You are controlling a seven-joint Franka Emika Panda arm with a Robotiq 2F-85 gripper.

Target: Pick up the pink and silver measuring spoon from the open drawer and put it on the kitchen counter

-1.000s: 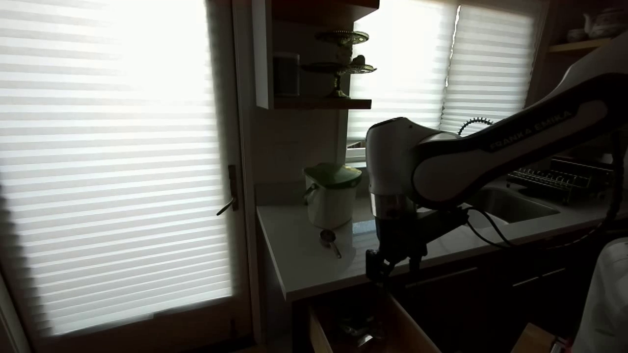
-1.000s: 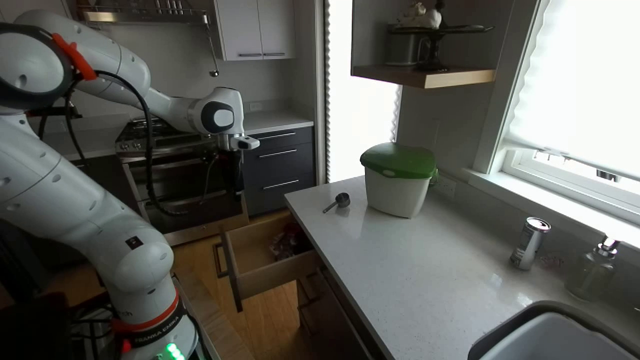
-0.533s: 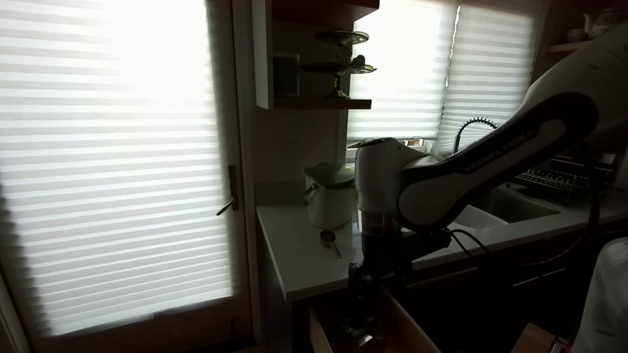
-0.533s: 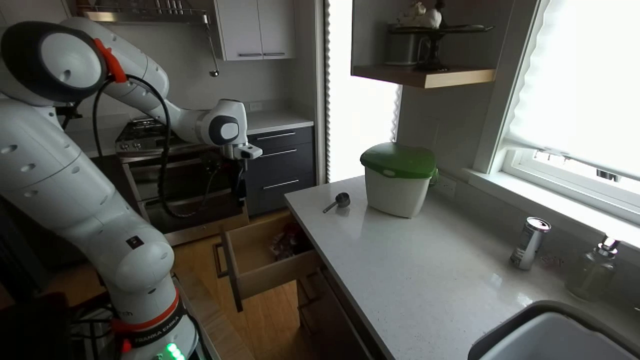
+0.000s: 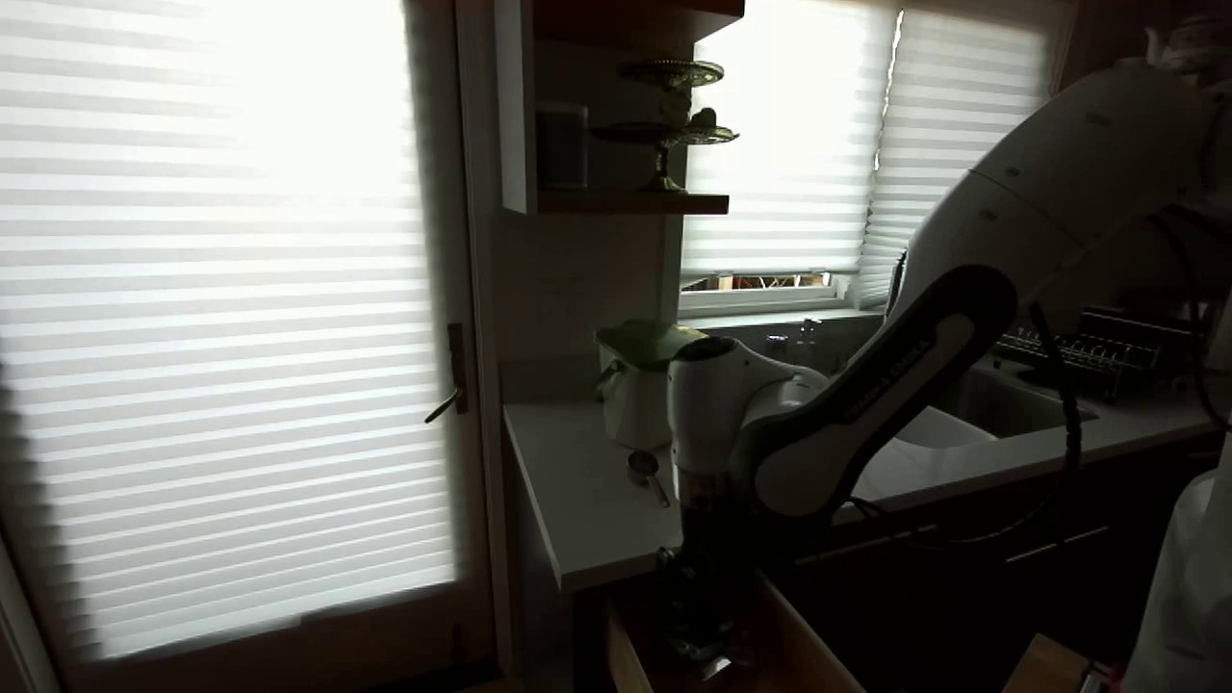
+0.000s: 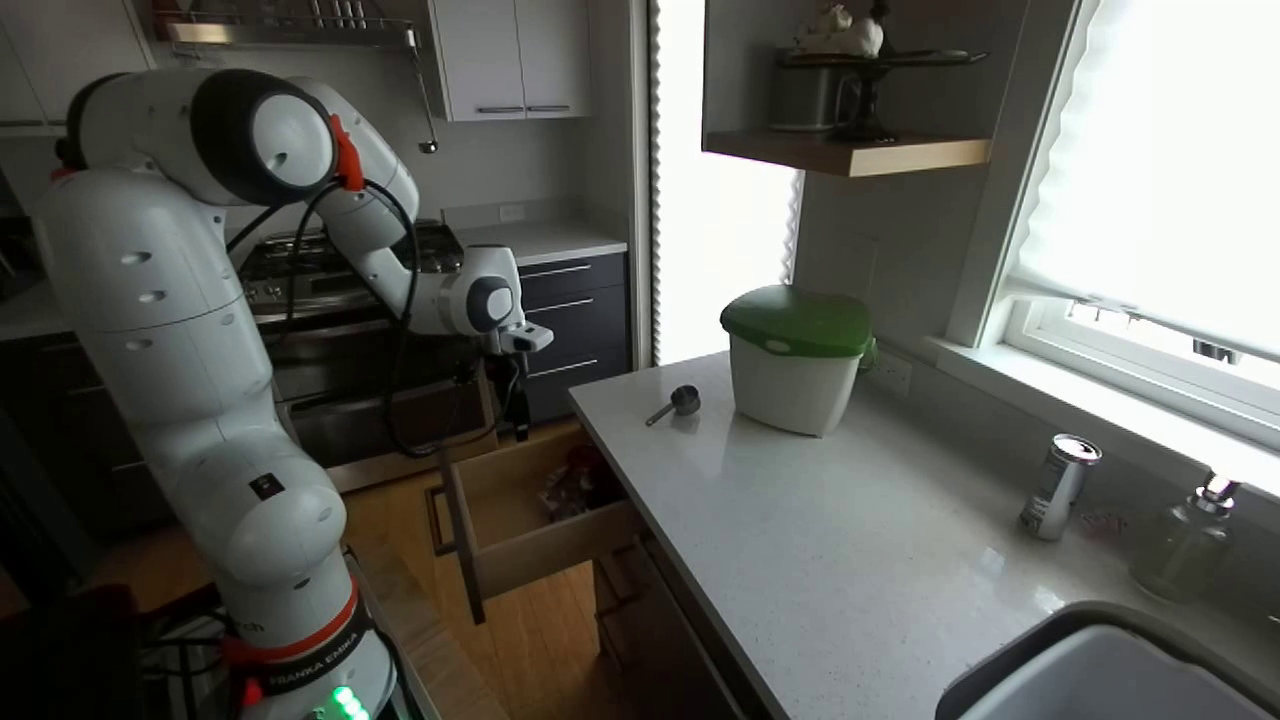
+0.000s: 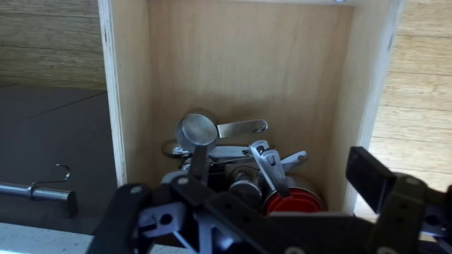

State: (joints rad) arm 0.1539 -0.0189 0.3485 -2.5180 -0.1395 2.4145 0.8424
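The drawer (image 6: 540,548) stands open below the counter's edge; its wooden side also shows in an exterior view (image 5: 628,659) and the wrist view (image 7: 131,88). In the wrist view a red, round, metal-rimmed piece (image 7: 295,203) lies in it under silver handles, apparently the pink and silver measuring spoon. It is partly hidden by my gripper (image 7: 284,171). My gripper is open and empty, fingers wide apart, above the drawer's cluttered end. It also shows dark in both exterior views (image 5: 693,616) (image 6: 520,425). The pale kitchen counter (image 6: 800,530) also shows in an exterior view (image 5: 597,529).
A silver scoop (image 6: 685,400) and a green-lidded pale bin (image 6: 795,370) stand on the counter. A can (image 6: 1060,490), a soap bottle (image 6: 1185,545) and a sink basin (image 6: 1140,670) are farther along. A silver measuring cup (image 7: 196,130) and other utensils crowd the drawer.
My gripper has moved down toward the drawer, leftward in an exterior view and rightward in an exterior view. The drawer and the things on the counter have not moved.
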